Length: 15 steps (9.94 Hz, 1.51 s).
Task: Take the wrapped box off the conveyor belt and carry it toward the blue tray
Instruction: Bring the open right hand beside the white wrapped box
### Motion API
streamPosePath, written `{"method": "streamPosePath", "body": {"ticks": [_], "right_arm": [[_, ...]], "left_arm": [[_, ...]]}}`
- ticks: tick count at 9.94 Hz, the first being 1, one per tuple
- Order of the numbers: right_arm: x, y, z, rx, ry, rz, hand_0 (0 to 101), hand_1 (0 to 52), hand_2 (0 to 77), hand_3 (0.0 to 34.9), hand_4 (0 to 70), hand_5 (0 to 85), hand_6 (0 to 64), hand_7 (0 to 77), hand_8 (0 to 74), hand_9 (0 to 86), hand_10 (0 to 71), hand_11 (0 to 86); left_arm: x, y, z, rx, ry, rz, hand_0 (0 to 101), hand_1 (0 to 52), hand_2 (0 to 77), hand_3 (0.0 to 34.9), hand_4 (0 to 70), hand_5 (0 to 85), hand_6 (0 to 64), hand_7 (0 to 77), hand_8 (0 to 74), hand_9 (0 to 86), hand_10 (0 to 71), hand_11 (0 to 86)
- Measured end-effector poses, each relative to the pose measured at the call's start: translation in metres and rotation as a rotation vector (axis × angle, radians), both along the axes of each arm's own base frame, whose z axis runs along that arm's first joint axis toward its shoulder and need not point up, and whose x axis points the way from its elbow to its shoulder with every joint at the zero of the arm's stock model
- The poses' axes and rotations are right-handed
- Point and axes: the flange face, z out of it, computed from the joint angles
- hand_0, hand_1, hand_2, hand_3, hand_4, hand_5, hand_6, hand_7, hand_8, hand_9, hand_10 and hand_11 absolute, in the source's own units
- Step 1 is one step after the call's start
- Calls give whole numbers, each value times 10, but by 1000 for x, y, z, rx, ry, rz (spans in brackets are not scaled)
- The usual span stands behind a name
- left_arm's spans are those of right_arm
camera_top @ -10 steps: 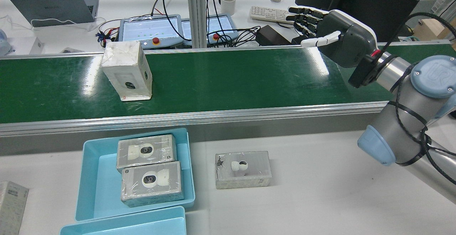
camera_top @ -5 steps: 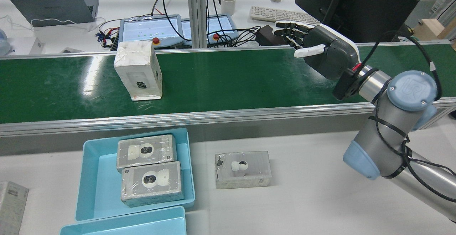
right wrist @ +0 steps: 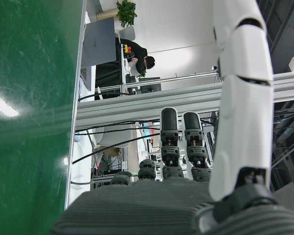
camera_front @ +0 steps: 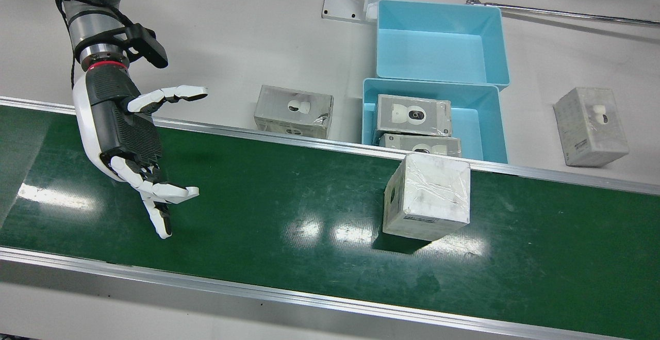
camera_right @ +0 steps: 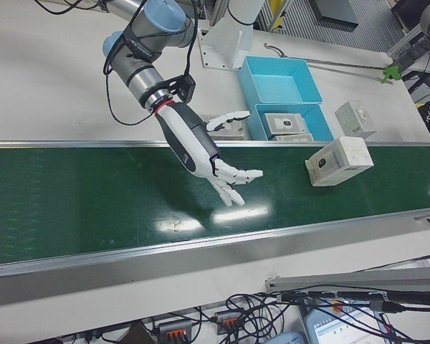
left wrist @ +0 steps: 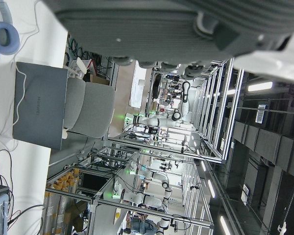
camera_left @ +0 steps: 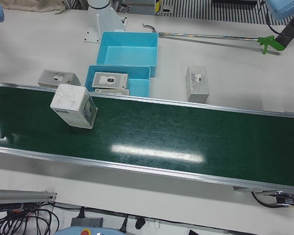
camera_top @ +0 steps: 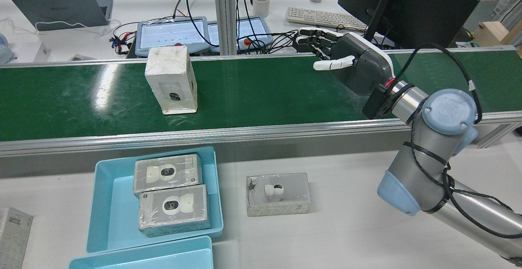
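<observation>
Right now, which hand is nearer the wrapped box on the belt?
Right. The right hand hovers open over the belt, well apart from the wrapped box. The left hand shows only in its own camera, away from the belt.

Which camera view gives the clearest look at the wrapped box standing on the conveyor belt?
The front view: the wrapped box is large, sharp and unobstructed on the conveyor belt, with its plastic wrap visible. The rear, left-front and right-front views show it whole but smaller. Neither hand view shows it.
</observation>
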Motion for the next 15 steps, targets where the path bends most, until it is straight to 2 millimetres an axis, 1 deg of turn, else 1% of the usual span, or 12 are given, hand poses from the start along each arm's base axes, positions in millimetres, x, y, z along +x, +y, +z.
{"method": "streamPosePath", "body": {"ticks": [5, 6, 7, 11, 13, 14, 15], "right_arm": [[-2, 0, 0, -2, -4, -2, 482, 142, 147, 21, 229, 185, 125, 300, 27, 82, 11, 27], [-2, 0, 0, -2, -4, -2, 486, 158, 153, 21, 235, 191, 125, 289, 27, 82, 11, 27], [-3, 0, -1, -1, -4, -2, 487, 158, 164, 21, 235, 191, 125, 295, 27, 82, 11, 27], [-7, -3, -19, 23, -18, -5, 490, 158, 158, 21, 229, 191, 125, 300, 27, 82, 11, 27], [-6, -4, -23, 27, -27, -4, 490, 158, 158, 35, 229, 202, 125, 311, 27, 82, 0, 16], [-6, -4, -24, 27, -28, -4, 490, 158, 169, 43, 240, 202, 125, 305, 27, 82, 0, 16], [-7, -4, -23, 26, -26, -4, 490, 158, 169, 43, 240, 202, 125, 305, 27, 82, 0, 16]], "left_arm": [[0, 0, 0, 0, 0, 0, 0, 0, 11, 0, 0, 11, 0, 5, 5, 0, 5, 0], [0, 0, 0, 0, 0, 0, 0, 0, 5, 0, 0, 11, 0, 5, 5, 0, 0, 5], [0, 0, 0, 0, 0, 0, 0, 0, 11, 0, 0, 11, 0, 5, 5, 0, 0, 5], [0, 0, 0, 0, 0, 0, 0, 0, 5, 0, 0, 11, 0, 5, 5, 0, 5, 0], [0, 0, 0, 0, 0, 0, 0, 0, 11, 0, 0, 11, 0, 5, 5, 0, 5, 0], [0, 0, 0, 0, 0, 0, 0, 0, 11, 0, 0, 11, 0, 5, 5, 0, 5, 0], [0, 0, 0, 0, 0, 0, 0, 0, 11, 0, 0, 11, 0, 5, 5, 0, 5, 0]]}}
